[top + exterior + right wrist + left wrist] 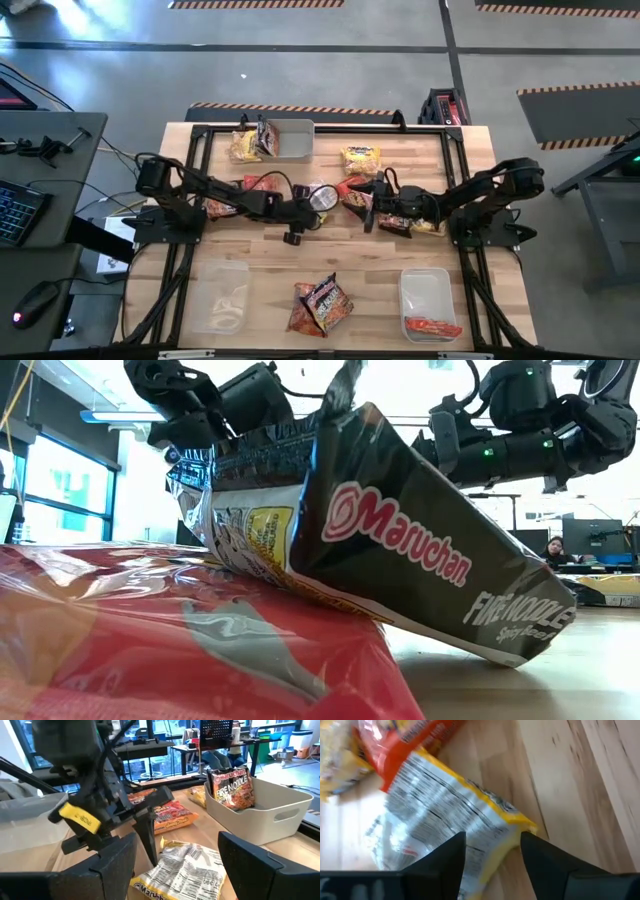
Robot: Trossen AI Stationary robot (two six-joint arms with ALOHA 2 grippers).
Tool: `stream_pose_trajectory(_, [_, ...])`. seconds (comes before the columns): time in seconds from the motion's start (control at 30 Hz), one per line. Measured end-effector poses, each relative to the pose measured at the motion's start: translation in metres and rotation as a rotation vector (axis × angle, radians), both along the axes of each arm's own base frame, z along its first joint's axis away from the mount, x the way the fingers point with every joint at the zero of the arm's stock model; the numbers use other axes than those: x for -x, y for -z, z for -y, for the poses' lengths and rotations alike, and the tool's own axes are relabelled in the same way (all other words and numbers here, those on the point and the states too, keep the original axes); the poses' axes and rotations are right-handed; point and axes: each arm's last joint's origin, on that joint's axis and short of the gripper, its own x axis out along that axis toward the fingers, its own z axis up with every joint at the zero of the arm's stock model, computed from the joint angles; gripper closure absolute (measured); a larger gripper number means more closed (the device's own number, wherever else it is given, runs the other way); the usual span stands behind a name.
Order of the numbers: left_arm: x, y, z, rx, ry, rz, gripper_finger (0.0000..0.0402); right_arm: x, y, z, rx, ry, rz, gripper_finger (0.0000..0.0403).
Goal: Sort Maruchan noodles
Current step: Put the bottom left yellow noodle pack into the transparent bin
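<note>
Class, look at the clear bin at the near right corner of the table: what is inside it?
The near-right bin holds a red-orange noodle packet lying flat at its near end. The rest of its floor looks bare. Anything beneath that packet is covered and cannot be seen.

Yellow, red-orange and dark Maruchan noodles (322,303) packets scattered flat across table, some inside bins.

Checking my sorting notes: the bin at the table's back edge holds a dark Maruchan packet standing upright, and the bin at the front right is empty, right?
Not quite. The high view shows the front right bin holds a red packet lying flat. The rest stands: the back bin holds a dark packet upright, as the right wrist view shows.
</note>
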Motion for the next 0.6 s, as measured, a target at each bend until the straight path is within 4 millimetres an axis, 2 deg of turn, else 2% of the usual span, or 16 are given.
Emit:
stream_pose_trajectory(0.17, [-0.002, -0.007, -0.004, 0.026, -0.013, 0.048, 0.0238, 0.000, 0.000, -0.002, 0.000, -0.004, 0.000, 0.0135])
stream_pose_trajectory(0.3, [-0.001, -0.002, -0.012, 0.108, 0.027, 0.013, 0.0246, 0.000, 0.000, -0.002, 0.000, -0.004, -0.002, 0.0135])
stream_pose_trajectory(0.47, [-0.002, 0.003, -0.019, 0.067, 0.037, -0.010, 0.0249, 0.000, 0.000, -0.002, 0.000, -0.004, -0.003, 0.0135])
stream_pose_trajectory(0.6, [-0.002, 0.003, -0.020, 0.095, 0.054, -0.006, 0.0277, 0.000, 0.001, -0.002, -0.019, -0.003, -0.010, 0.0135])
